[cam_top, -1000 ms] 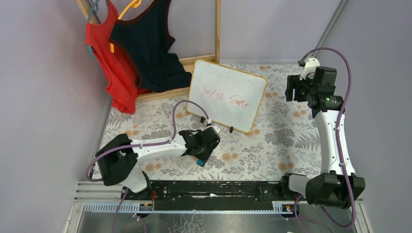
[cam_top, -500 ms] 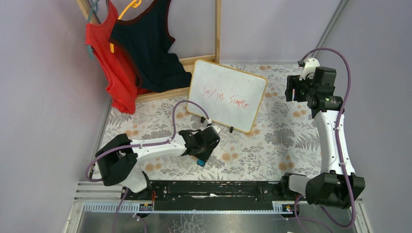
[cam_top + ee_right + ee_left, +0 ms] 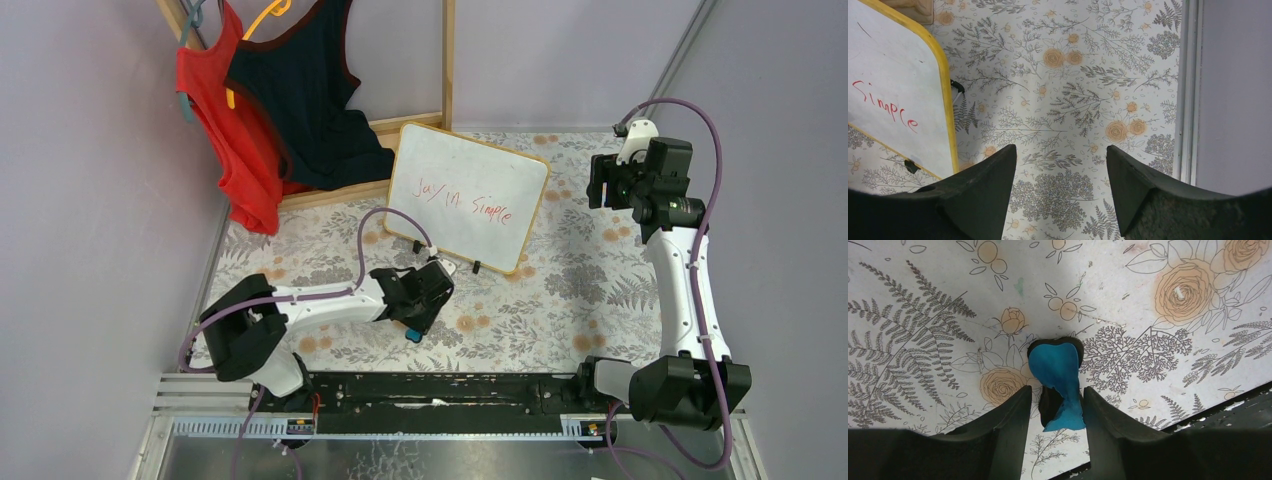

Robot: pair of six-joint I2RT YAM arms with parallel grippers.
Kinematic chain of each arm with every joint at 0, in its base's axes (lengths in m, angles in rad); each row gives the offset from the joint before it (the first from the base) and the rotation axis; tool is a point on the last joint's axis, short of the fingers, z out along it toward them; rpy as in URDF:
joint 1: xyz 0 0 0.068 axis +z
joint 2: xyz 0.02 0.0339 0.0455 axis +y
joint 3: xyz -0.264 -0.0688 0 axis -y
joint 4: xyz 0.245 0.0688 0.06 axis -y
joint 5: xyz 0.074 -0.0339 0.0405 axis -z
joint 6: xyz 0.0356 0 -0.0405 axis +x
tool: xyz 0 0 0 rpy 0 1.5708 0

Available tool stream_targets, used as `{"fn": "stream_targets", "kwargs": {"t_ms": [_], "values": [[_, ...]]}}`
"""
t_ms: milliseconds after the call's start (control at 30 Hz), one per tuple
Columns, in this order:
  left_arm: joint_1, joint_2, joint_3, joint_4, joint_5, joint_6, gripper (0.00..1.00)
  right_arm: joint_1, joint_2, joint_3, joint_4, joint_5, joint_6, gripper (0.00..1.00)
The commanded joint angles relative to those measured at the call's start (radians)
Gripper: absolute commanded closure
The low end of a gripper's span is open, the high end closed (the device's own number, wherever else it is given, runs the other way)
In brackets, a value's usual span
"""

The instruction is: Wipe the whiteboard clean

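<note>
The whiteboard point(image 3: 465, 195) stands tilted at the back centre, wooden-framed, with red handwriting on it. Its right part shows in the right wrist view point(image 3: 893, 100). A blue eraser point(image 3: 1058, 370) with a black underside lies on the floral tablecloth, and a blue corner of it shows in the top view point(image 3: 412, 336). My left gripper point(image 3: 1055, 388) is low on the table in front of the board point(image 3: 415, 322). Its jaws stand either side of the eraser: the right finger touches it, and a small gap shows at the left finger. My right gripper point(image 3: 1060, 147) is open and empty, raised to the right of the board point(image 3: 600, 185).
A wooden clothes rack point(image 3: 447, 60) stands behind the board, with a red top point(image 3: 235, 150) and a black top point(image 3: 310, 100) hanging on it. A metal rail point(image 3: 1188, 90) and the wall run along the right side. The black mounting rail point(image 3: 430, 390) is at the near edge.
My left arm has shifted very slightly. The eraser, the board and the right arm have not visibly moved.
</note>
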Motion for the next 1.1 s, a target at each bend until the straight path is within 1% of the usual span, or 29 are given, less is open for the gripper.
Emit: {"fn": "stream_targets", "kwargs": {"t_ms": [0,567,833,933,1000,1067], "values": [[0.005,0.028,-0.002,0.057,0.016,0.001,0.59,-0.002,-0.012,-0.010,0.037,0.000,0.005,0.27],[0.008,0.065,-0.014,0.086,0.025,0.003,0.61,-0.002,-0.014,-0.011,0.039,-0.002,0.000,0.27],[0.013,0.078,-0.027,0.099,0.027,0.006,0.68,-0.003,-0.016,-0.015,0.040,-0.001,-0.001,0.27],[0.015,0.083,-0.029,0.102,0.031,0.005,0.74,-0.003,-0.016,-0.016,0.041,0.002,-0.002,0.27],[0.017,0.083,-0.029,0.101,0.031,0.005,0.85,-0.003,-0.016,-0.019,0.042,0.001,-0.002,0.27],[0.018,0.080,-0.031,0.100,0.032,0.006,0.98,-0.003,-0.016,-0.019,0.042,0.000,-0.001,0.27]]}}
